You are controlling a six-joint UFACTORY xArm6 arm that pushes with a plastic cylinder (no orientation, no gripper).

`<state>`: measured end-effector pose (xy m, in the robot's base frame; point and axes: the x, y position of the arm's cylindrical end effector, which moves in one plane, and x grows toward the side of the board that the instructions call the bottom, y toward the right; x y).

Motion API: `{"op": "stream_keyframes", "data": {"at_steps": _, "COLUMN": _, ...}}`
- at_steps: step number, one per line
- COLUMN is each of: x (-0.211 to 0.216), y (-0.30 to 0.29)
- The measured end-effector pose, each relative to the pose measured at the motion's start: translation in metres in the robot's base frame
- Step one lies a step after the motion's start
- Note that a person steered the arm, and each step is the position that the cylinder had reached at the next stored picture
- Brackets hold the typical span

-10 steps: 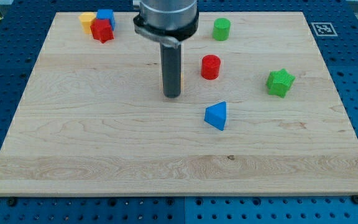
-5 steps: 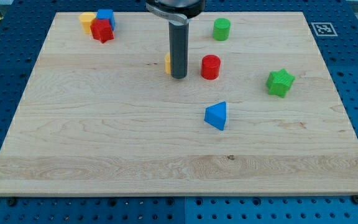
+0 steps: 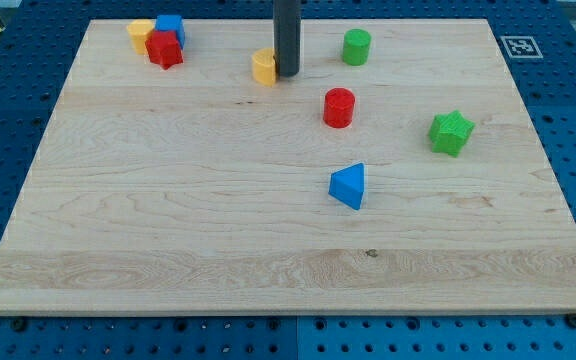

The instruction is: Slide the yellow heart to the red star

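Observation:
A yellow heart (image 3: pixel 263 66) lies near the view's top, middle of the wooden board (image 3: pixel 168 220). My tip (image 3: pixel 286 73) stands right against its right side. The red star (image 3: pixel 164 49) sits at the view's top left, well to the left of the heart, packed between a yellow block (image 3: pixel 141 33) and a blue block (image 3: pixel 171 26).
A green cylinder (image 3: pixel 356 46) stands right of my tip. A red cylinder (image 3: pixel 339 107) is below and slightly left of it. A blue triangle (image 3: pixel 348 186) lies mid-board and a green star (image 3: pixel 451 132) at the right.
My tip has moved toward the view's top, and the yellow heart has slid with it, up and a little left, out from behind the rod.

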<state>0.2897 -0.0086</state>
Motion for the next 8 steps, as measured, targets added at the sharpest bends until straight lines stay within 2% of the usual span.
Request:
{"op": "stream_keyframes", "data": {"at_steps": 1, "x": -0.025, "y": -0.011}}
{"op": "stream_keyframes", "data": {"at_steps": 2, "x": -0.029, "y": -0.014}}
{"op": "stream_keyframes", "data": {"at_steps": 4, "x": -0.005, "y": -0.009}}
{"op": "stream_keyframes", "data": {"at_steps": 8, "x": 0.007, "y": -0.009}}
